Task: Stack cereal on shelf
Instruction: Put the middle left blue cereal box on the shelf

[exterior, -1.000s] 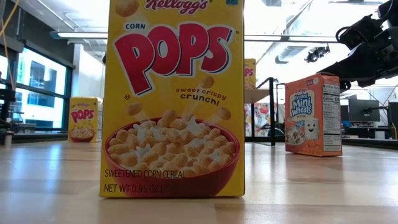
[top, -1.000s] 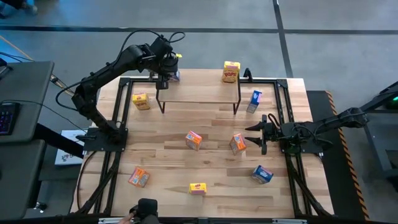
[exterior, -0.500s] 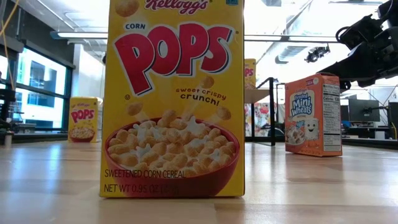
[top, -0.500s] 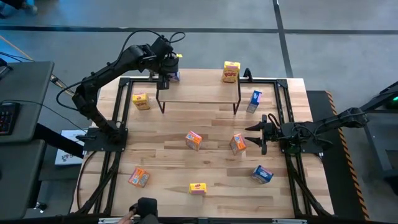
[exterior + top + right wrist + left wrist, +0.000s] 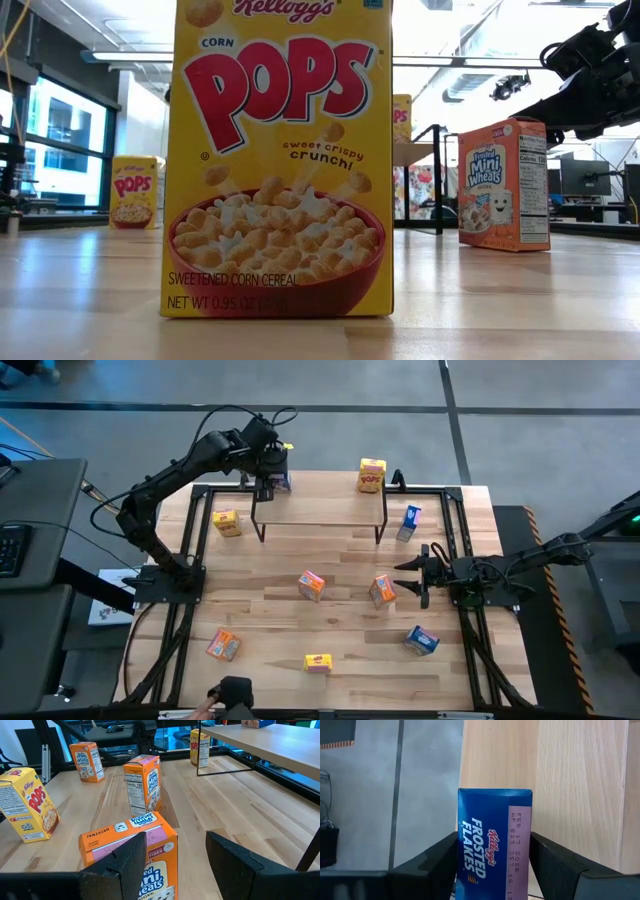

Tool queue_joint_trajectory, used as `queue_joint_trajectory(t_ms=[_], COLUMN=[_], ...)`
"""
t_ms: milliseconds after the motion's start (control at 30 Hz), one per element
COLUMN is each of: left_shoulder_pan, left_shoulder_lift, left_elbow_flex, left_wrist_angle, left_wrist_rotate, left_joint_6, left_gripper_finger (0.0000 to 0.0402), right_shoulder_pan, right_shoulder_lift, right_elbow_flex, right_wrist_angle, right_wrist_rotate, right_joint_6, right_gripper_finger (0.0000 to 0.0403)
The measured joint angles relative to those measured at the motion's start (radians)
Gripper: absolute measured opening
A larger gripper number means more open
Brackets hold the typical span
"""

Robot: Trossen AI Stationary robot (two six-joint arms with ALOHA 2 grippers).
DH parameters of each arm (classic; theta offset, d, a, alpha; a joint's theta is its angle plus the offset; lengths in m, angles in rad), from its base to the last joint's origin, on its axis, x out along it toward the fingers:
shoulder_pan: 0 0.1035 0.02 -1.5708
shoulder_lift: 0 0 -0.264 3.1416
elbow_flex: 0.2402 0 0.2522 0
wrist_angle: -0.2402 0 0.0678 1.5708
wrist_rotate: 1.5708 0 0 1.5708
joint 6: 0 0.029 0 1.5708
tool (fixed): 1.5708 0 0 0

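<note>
Item: blue cereal box (image 5: 494, 847) on the shelf (image 5: 320, 506), between my left pincer (image 5: 266, 481) fingers, which I read as spread. My right pincer (image 5: 411, 577), spread, sits beside an orange box (image 5: 381, 590) on the bench (image 5: 330, 630).

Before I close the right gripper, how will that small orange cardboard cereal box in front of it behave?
The small orange cardboard cereal box is probably light and a bit crushable, being thin card. It stands upright on a narrow base, so a push could tip it. The right gripper has open fingers just short of its flat sides, which should grip without slipping.

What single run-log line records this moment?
left claw: open around blue cereal box on shelf | right claw: beside orange cereal box, idle
</note>
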Motion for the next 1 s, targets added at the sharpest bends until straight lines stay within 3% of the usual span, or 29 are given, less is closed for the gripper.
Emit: queue_joint_trajectory(t_ms=[667,1000], left_shoulder_pan=[0.011,0.017], left_shoulder_lift=[-0.005,-0.005], left_elbow_flex=[0.0,0.001], left_wrist_angle=[0.031,0.031], left_wrist_rotate=[0.008,0.0], left_joint_6=[0.003,-0.004], left_gripper_finger=[0.0223,0.0264], right_shoulder_pan=[0.0,0.0], right_shoulder_lift=[0.0,0.0], right_elbow_flex=[0.0,0.0], right_wrist_angle=[0.0,0.0], right_wrist_rotate=[0.0,0.0], right_joint_6=[0.0,0.0], right_gripper_finger=[0.0197,0.0197])
